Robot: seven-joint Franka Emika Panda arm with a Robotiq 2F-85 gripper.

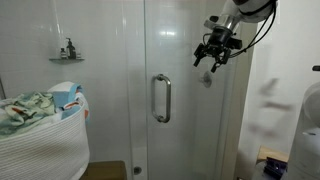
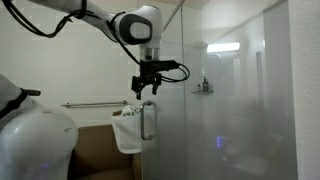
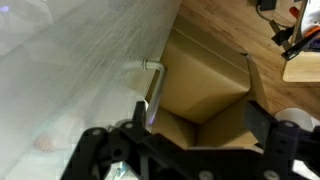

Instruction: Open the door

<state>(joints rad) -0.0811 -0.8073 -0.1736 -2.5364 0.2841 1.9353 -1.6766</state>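
Observation:
The door (image 1: 185, 50) is a tall clear glass shower panel with a vertical silver bar handle (image 1: 161, 98). It also shows in an exterior view (image 2: 170, 100) with its handle (image 2: 148, 122). My gripper (image 1: 211, 58) hangs in the air above and to the side of the handle, fingers apart and empty; in an exterior view (image 2: 146, 86) it sits just above the handle's top. In the wrist view the handle (image 3: 152, 85) lies ahead between the open fingers (image 3: 195, 115), not touched.
A white laundry basket (image 1: 40, 140) with a cloth stands beside the shower. A small shelf (image 1: 67, 57) hangs on the shower wall. An open cardboard box (image 3: 205, 85) lies on the floor below the gripper. A white rounded object (image 2: 35, 140) fills a near corner.

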